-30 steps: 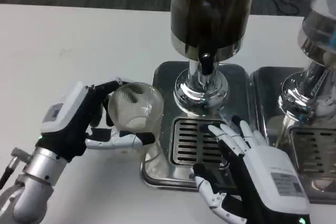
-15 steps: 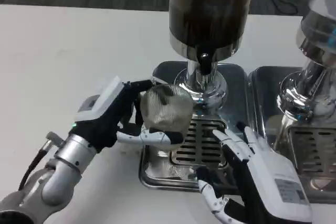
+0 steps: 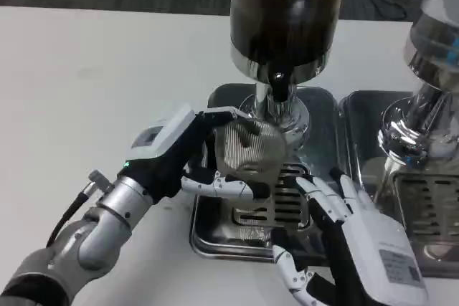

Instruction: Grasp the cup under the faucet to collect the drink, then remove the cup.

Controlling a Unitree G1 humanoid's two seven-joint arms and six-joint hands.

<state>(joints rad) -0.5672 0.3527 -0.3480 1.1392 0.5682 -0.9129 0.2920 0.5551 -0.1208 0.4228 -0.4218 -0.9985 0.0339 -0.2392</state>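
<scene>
My left hand (image 3: 183,154) grips a clear ribbed cup (image 3: 251,150) and holds it above the slotted drip grate (image 3: 287,198), just below and slightly left of the black faucet (image 3: 278,85). The faucet hangs from a dispenser jar (image 3: 287,12) filled with dark drink. The cup looks empty. My right hand (image 3: 351,238) hovers low over the grate's right front corner, fingers spread and holding nothing.
A steel drip tray (image 3: 215,234) surrounds the grate. A second dispenser (image 3: 430,69) with its own tray (image 3: 423,198) stands at the right. White table (image 3: 93,84) stretches to the left.
My left hand has carried the cup rightward from beside the tray to over the grate under the faucet. The right hand has stayed nearly still.
</scene>
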